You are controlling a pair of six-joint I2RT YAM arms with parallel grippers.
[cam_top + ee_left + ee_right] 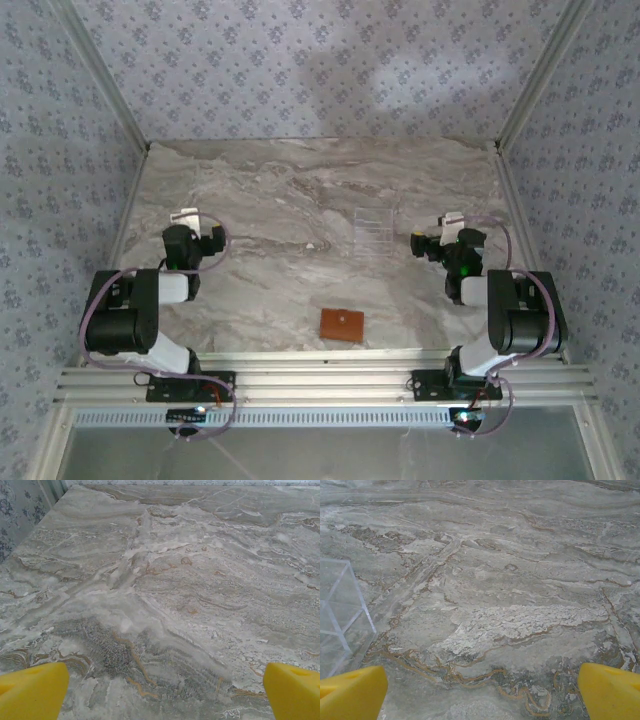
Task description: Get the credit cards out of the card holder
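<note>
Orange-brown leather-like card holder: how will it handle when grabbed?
The small orange-brown card holder lies flat on the marble table, so probably light and hard to pinch from above. The smooth-looking top suggests it may slide when pushed. Leather-like, so likely bendy.

Nothing to read here: no text, label, brand or number is legible. The card holder (341, 324) shows a plain orange-brown face with a small pale spot, and the worktop (280, 200) bears marble veining.
</note>
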